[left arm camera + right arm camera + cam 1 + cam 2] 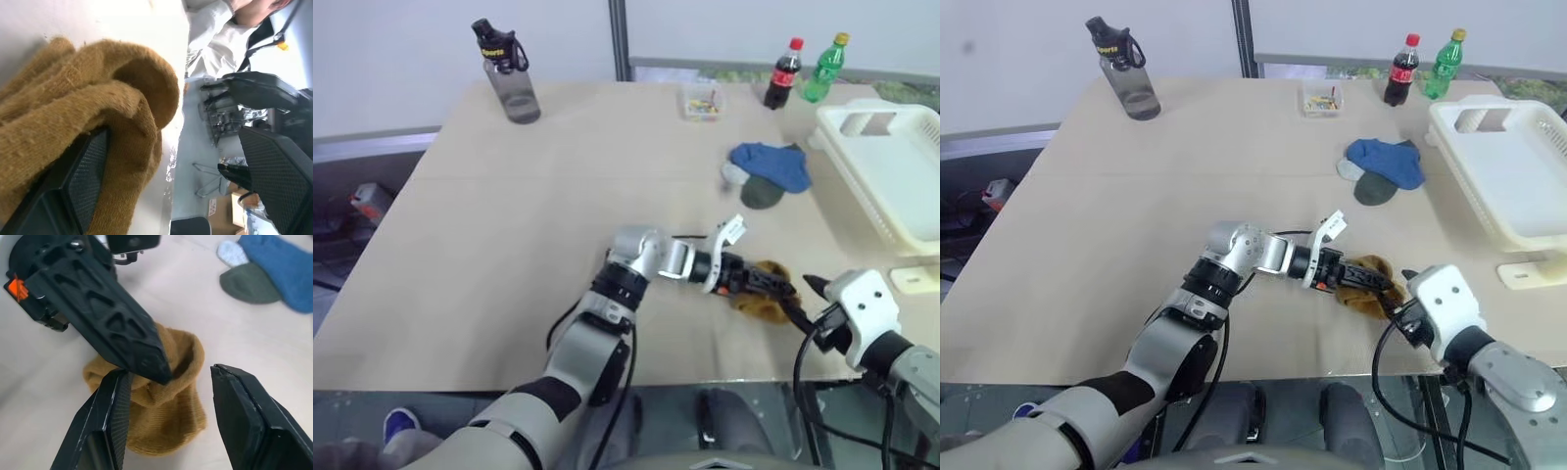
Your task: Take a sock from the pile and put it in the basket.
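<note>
The mustard sock (1363, 285) lies bunched on the table (1185, 176) near its front edge, directly between the two grippers and well apart from the basket (1518, 171), which sits at the table's right side. The remaining pile (1381, 168), blue over dark grey and pale grey, lies further back, near the basket's left side.

Left gripper (1371, 279): reaches across from the left, pointing right and slightly down. Its fingers stand wide apart; in the left wrist view one finger (80, 181) sits under a fold of the sock (88, 122), the other stands clear of the fabric. It touches the sock but does not clamp it.

Right gripper (168, 406): comes in from the right front, pointing toward the sock. Its fingers are part-way apart, with nothing clamped. In the right wrist view the sock (161, 401) lies between and just beyond them, with one left finger (117, 318) overlapping the sock's upper end.

Governing relation: the sock lies straight ahead of the right gripper and at the tips of the left one. Its long axis appears to run roughly along the right gripper's line of approach, open cuff toward the left gripper, though bunching makes this uncertain. The right arm is also on the basket's side.

Judgement: the sock appears to be passing from left to right. The right gripper needs to close on the fabric while the left finger withdraws from the fold; a snag there is the risk.
</note>
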Motion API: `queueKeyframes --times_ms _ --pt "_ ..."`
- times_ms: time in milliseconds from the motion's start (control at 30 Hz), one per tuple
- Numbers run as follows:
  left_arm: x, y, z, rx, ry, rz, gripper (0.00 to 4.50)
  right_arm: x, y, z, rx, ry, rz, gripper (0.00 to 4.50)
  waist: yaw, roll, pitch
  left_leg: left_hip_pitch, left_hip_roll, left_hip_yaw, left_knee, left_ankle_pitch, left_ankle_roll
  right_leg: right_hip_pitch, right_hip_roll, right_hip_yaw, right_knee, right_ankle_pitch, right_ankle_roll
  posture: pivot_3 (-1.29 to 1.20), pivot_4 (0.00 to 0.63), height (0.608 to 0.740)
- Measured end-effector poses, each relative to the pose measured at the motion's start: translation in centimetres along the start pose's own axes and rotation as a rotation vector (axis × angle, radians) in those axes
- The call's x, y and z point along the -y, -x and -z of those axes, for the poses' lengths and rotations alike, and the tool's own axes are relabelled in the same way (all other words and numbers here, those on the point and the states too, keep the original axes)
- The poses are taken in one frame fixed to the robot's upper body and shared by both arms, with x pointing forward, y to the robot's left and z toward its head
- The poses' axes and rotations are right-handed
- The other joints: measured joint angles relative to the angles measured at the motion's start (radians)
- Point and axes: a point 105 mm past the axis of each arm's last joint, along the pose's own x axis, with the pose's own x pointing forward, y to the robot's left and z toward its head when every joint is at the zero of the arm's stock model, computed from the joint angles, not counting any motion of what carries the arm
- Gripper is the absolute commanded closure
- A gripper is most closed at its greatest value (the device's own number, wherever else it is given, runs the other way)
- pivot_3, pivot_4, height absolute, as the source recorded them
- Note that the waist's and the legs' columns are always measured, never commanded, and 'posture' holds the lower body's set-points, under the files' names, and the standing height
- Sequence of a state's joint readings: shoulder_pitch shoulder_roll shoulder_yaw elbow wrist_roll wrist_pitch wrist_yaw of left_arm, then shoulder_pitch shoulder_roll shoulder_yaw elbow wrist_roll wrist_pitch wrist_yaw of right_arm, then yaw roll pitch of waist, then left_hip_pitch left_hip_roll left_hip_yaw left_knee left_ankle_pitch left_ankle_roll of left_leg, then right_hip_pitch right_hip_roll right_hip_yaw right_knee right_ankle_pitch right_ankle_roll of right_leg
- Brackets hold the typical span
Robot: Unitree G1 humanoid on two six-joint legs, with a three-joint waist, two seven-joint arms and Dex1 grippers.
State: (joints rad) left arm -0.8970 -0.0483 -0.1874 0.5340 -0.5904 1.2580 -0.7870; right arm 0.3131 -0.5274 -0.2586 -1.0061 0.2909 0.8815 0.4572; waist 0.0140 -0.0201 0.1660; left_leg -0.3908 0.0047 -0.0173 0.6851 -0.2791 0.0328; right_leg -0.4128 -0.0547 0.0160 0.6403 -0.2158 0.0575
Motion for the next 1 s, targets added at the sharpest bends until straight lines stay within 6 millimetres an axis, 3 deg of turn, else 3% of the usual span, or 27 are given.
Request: queueKeyframes --times_ms 100,200,367,467,500,567,633,1000 --pt "0.1 3.5 0.2 0.048 -0.102 0.040 0.03 0.5 -0.9 -1.1 0.039 -0.063 0.026 1.87 -0.027 0.002 0.000 0.000 0.002 0.003 -0.001 0.000 0.000 -0.004 0.001 0.003 0.002 0.001 0.000 0.00 0.150 0.740" --pt "0.4 5.8 0.7 0.082 -0.194 0.056 0.03 1.4 -1.9 -2.1 0.067 -0.075 0.069 1.87 -0.026 0.005 0.000 -0.001 0.002 0.002 -0.002 0.000 0.000 -0.005 0.001 0.003 0.003 0.001 0.000 0.00 0.150 0.740" --pt "1.6 8.9 0.7 0.219 -0.471 0.036 0.03 0.5 -4.0 -2.0 0.045 -0.085 0.014 1.87 -0.019 0.006 0.000 -0.003 0.002 0.003 -0.002 0.000 0.000 -0.006 -0.001 0.003 0.000 0.001 0.000 0.00 0.150 0.740" --pt "1.7 10.3 1.4 0.270 -0.645 0.028 0.00 0.4 -4.7 -0.6 -0.018 -0.107 0.000 1.09 -0.013 0.006 0.000 -0.003 0.001 0.003 -0.002 0.000 0.000 -0.006 -0.001 0.003 0.000 0.001 0.000 0.00 0.150 0.740" --pt "1.6 10.9 1.5 0.265 -0.683 0.016 0.00 0.5 -4.7 0.4 -0.066 -0.114 0.000 0.51 -0.008 0.006 0.000 -0.003 0.001 0.003 -0.002 0.000 0.000 -0.006 -0.001 0.003 0.000 0.000 0.000 0.00 0.150 0.740" --pt "1.5 11.2 1.7 0.270 -0.712 0.017 0.00 0.5 -4.7 1.9 -0.124 -0.122 0.001 0.09 0.000 0.006 0.000 -0.003 0.000 0.004 -0.002 0.000 0.000 -0.006 -0.001 0.002 0.000 -0.002 -0.004 0.00 0.150 0.740" --pt "1.3 11.4 2.0 0.278 -0.735 0.013 0.00 0.5 -4.5 2.9 -0.161 -0.138 0.003 0.09 -0.001 0.006 0.000 -0.003 0.000 0.004 -0.002 0.000 0.000 -0.006 -0.001 0.003 0.000 -0.002 -0.004 0.00 0.150 0.740" --pt "1.9 12.9 2.8 0.268 -0.906 0.049 0.00 0.6 -5.1 4.1 -0.204 -0.254 -0.044 0.09 -0.004 0.005 -0.001 -0.001 0.002 0.006 -0.001 0.000 0.000 -0.003 0.001 0.003 0.000 0.000 -0.001 0.00 0.150 0.740"
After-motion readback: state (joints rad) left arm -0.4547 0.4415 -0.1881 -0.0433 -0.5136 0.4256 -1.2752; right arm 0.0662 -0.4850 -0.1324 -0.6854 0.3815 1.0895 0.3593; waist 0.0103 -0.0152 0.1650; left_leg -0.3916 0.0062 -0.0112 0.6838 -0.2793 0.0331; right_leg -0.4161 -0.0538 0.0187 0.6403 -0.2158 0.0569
